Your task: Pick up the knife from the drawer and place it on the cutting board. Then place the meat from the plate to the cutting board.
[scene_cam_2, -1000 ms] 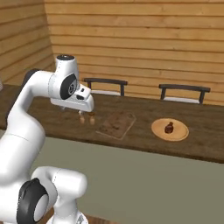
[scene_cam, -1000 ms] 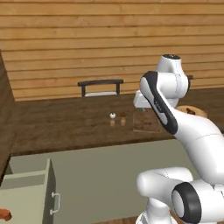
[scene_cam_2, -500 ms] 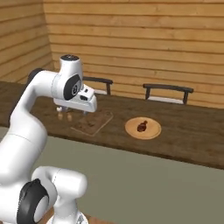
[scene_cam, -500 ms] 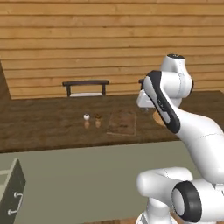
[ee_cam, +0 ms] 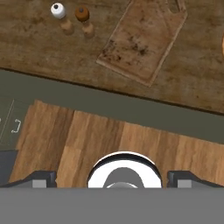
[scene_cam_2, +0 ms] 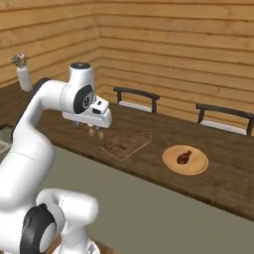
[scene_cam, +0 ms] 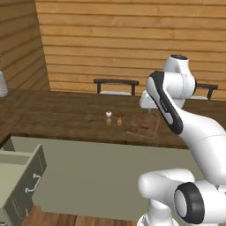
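Tool point(scene_cam_2: 94, 130) fingers are standing spread and carrying nothing, hanging over the floor, short of the cutting board point(scene_cam_2: 125, 144). Drawer point(scene_cam: 20, 176) is sitting pulled out at lower left, knife inside unseen; meat point(scene_cam_2: 184, 158) is waiting on the plate point(scene_cam_2: 196, 166).

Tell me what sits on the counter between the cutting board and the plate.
Nothing: in the right base view the dark counter is bare between the cutting board and the plate, with the meat on the plate itself.
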You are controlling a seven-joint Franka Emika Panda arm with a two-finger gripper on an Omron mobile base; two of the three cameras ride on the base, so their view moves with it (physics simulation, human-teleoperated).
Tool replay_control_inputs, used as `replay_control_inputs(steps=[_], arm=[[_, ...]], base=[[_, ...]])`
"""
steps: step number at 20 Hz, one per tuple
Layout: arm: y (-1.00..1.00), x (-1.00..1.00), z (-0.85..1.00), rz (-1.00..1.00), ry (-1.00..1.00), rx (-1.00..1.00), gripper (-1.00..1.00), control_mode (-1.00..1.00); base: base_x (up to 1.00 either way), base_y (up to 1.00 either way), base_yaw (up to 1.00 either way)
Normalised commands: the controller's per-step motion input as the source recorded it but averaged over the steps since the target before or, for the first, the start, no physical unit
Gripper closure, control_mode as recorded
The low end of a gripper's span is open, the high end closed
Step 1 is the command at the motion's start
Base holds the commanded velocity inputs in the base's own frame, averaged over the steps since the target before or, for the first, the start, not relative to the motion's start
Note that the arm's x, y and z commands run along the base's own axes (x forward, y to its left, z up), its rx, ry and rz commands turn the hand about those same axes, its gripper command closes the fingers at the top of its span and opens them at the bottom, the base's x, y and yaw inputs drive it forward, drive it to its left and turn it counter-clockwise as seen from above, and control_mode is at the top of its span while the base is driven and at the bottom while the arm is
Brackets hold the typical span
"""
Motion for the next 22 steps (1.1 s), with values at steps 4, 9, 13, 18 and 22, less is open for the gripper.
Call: replay_control_inputs(steps=[4, 9, 13, 18, 22], arm=[[0.0, 0.0, 0.0, 0.0, 0.0, 0.0, -1.0, 1.0], [0.0, 0.0, 0.0, 0.0, 0.0, 0.0, -1.0, 1.0], [0.0, 0.0, 0.0, 0.0, 0.0, 0.0, -1.0, 1.0], [0.0, 0.0, 0.0, 0.0, 0.0, 0.0, -1.0, 1.0], [0.0, 0.0, 0.0, 0.0, 0.0, 0.0, -1.0, 1.0]], base=[[0.2, -0.27, 0.39], [0.37, 0.0, 0.2], [0.22, -0.14, 0.13], [0.45, -0.2, 0.09], [0.43, -0.09, 0.08]])
